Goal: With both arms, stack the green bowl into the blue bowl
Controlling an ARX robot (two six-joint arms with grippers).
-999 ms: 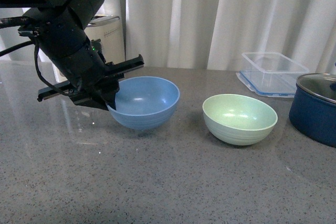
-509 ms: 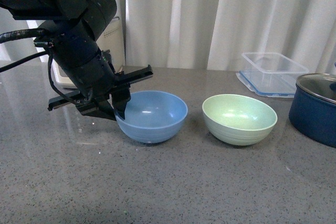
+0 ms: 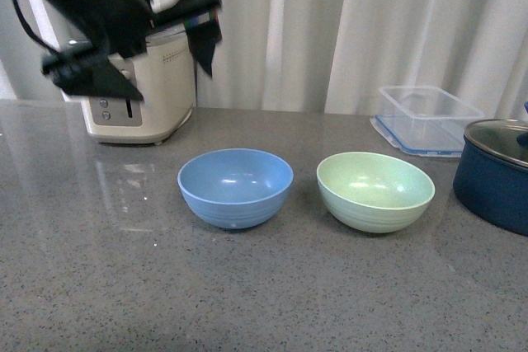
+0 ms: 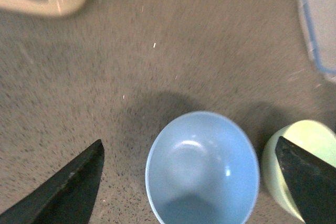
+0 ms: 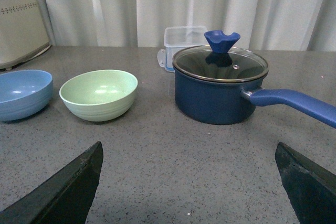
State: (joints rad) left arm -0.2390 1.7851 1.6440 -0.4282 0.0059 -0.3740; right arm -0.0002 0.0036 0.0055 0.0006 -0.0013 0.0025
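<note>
Green bowl [image 3: 375,190] sat upright on the counter [image 3: 264,302], just right of the blue bowl [image 3: 235,187], with a gap between them. Left gripper [image 3: 169,80] hung high, up-left of the blue bowl, jaws wide and empty. Right gripper [image 5: 188,148] was also wide and empty, with the green bowl ahead of it. I judged the right arm nearer for the pick.

**Front view:** mounted on the body, somewhat above the level of the counter [image 3: 264,302]. It faces the white curtain [image 3: 330,30]. The blue bowl [image 3: 235,187] and green bowl [image 3: 375,190] sit at middle range.

**Left wrist view:** raised high and facing steeply down at the counter. The blue bowl is close, directly below.

**Right wrist view:** low, near counter level, facing horizontally toward the curtain. The navy pot [image 5: 220,85] is nearest.

**Shared:** both bowls, the cream appliance [image 3: 140,96] and the clear container [image 3: 429,113] appear in all three views.
</note>
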